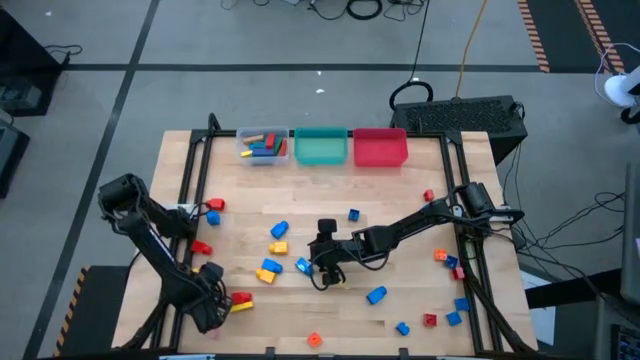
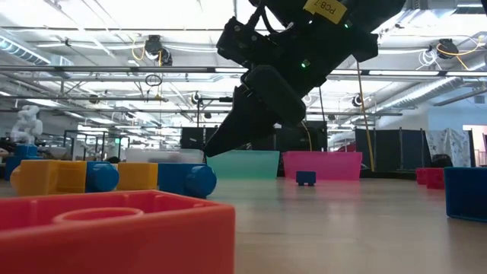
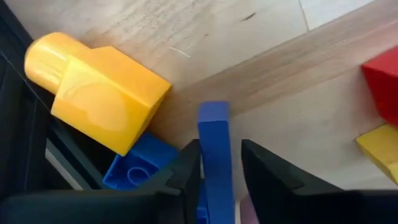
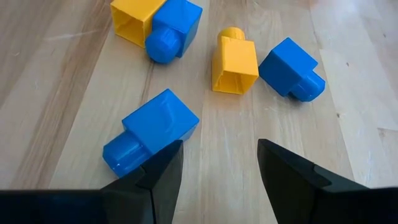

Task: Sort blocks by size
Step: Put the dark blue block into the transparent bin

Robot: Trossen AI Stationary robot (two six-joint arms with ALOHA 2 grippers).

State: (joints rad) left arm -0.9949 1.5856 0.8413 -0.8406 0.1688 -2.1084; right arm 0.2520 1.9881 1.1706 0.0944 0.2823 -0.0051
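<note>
My left gripper (image 1: 220,304) is at the table's near left corner, closing on a blue bar (image 3: 214,140). A yellow block (image 3: 99,87) and a blue brick (image 3: 134,168) lie just past its fingers, a red block (image 3: 382,78) to one side. My right gripper (image 1: 325,268) is open and empty over the table's middle. One finger stands beside a blue block (image 4: 152,134) that lies on its side on the wood; this block also shows in the high view (image 1: 303,266). A yellow block (image 4: 235,59) and another blue block (image 4: 291,67) lie farther ahead. My left gripper is closing on the blue bar between its two fingers (image 3: 189,168). The bar's narrow sides (image 3: 214,162) lie between them. The bar runs along the fingers and its free end (image 3: 214,112) sticks out past the fingertips. Whether it rests on the wood cannot be told.
Three bins stand in a row at the far edge: clear (image 1: 264,146) with several bars inside, teal (image 1: 321,147) and red (image 1: 380,147). Loose blocks lie scattered on the left (image 1: 212,216), in the middle (image 1: 279,230), near the front (image 1: 376,295) and at the right edge (image 1: 445,258).
</note>
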